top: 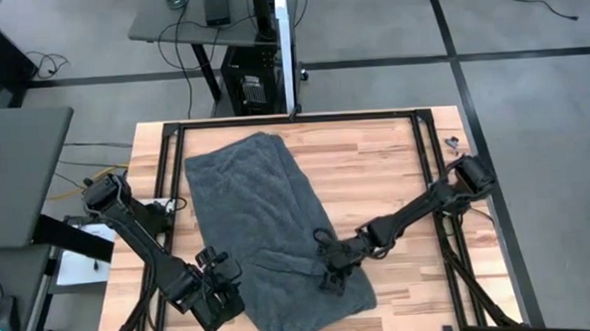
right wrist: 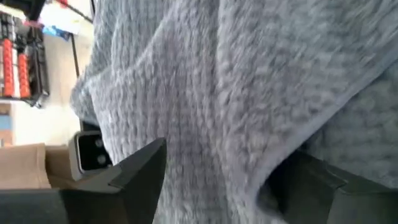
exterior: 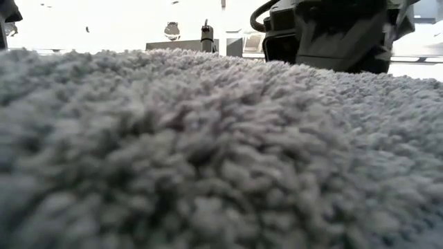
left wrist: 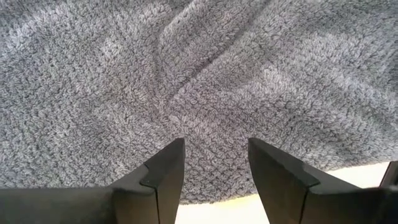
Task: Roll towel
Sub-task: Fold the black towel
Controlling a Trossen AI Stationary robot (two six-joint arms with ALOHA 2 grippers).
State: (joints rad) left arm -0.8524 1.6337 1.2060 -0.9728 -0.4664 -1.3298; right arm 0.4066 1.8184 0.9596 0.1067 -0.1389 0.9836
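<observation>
Low over the towel [top: 263, 227], left hand [top: 224, 288] and right hand [top: 335, 276] both gape apart.

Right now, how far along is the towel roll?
Barely begun. The towel lies spread on the table, no roll formed. In hand: the left gripper is open over its near edge, and the right gripper sits at the near end beside a raised fold. All rolling remains.

Pale wooden bench [top: 375, 172] with a black frame [top: 293, 120] along its edges, grey desk [top: 21, 172] beside it, cables trailing over the grey floor [top: 529, 36].
</observation>
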